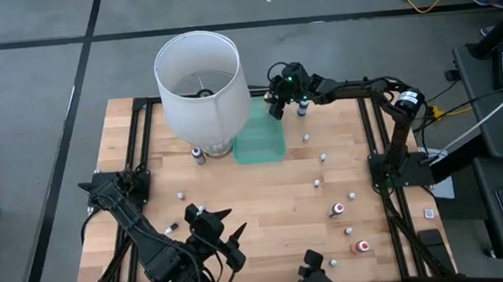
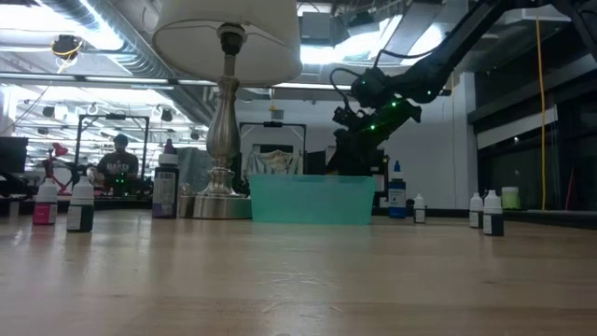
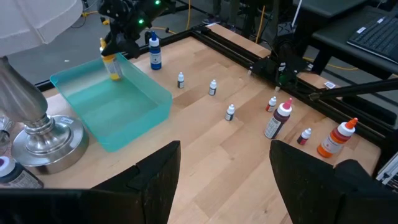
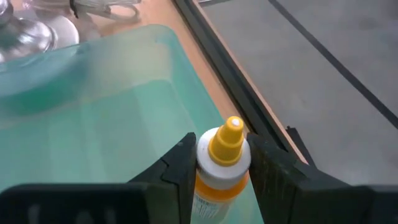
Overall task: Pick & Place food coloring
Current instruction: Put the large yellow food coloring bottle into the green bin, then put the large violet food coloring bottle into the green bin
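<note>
Up at the far side of the wooden counter (image 1: 265, 190), the big white lamp (image 1: 201, 86) stands just beside the translucent green tray (image 1: 261, 140), its metal base (image 3: 43, 137) nearly touching the tray's wall, so the shade overhangs that side. The right gripper (image 4: 219, 163) hangs over the tray's far rim, its fingers closed on a small bottle (image 4: 221, 168) with a yellow-orange nozzle, a white collar and orange contents. A blue-filled bottle (image 3: 155, 52) stands just beyond the tray; other tiny white-capped bottles (image 3: 212, 88) lie scattered across the counter's right half, with two larger red-and-white ones (image 1: 362, 246) nearer the front. The left gripper (image 3: 225, 171) waits at the near edge, fingers spread wide and empty. The held bottle's lower body is cut off in the right wrist view.
</note>
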Controlling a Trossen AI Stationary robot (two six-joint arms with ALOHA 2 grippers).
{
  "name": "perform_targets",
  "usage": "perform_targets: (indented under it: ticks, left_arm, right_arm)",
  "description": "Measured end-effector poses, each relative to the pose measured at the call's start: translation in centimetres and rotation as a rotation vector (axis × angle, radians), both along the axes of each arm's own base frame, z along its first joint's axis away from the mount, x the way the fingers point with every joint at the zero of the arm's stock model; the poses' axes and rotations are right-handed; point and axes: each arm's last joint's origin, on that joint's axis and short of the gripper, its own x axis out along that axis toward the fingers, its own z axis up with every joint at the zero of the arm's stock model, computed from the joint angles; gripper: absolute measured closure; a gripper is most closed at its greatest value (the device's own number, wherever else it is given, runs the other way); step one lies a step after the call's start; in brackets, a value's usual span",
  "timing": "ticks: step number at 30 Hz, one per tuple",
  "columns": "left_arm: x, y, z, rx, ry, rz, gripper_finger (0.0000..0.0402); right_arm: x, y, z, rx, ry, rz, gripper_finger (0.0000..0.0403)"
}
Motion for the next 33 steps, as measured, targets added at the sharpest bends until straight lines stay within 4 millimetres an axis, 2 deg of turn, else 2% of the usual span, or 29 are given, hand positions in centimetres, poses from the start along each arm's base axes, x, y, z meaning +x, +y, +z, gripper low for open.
perform_targets:
  ticks: [12,16,19,23,28,33]
  left_arm:
    - [0.0,0.0,0.0,-0.005,-0.007,0.005,0.0162]
    - [-0.3,0.0,0.4,0.002,-0.035,0.006,0.0162]
    - [-1.3,0.2,1.6,0.028,-0.079,-0.010,0.0162]
    - [-2.0,0.7,2.8,0.077,-0.076,-0.040,0.0162]
    - [-2.9,2.3,4.8,0.214,-0.023,-0.088,0.0162]
    - [-6.1,4.1,8.2,0.275,0.009,-0.183,0.0162]
  right_arm:
    - [0.0,0.2,0.0,0.047,-0.014,0.029,0.0215]
    - [-0.2,0.3,0.7,0.047,-0.031,0.013,0.0204]
    - [-0.6,0.2,2.2,0.024,-0.062,0.003,0.0198]
    - [-1.1,0.0,5.1,-0.009,-0.106,-0.010,0.0197]
    - [-2.0,0.8,8.9,-0.028,-0.130,-0.005,0.0197]
    - [-3.4,2.2,12.6,-0.020,-0.168,0.033,0.0196]
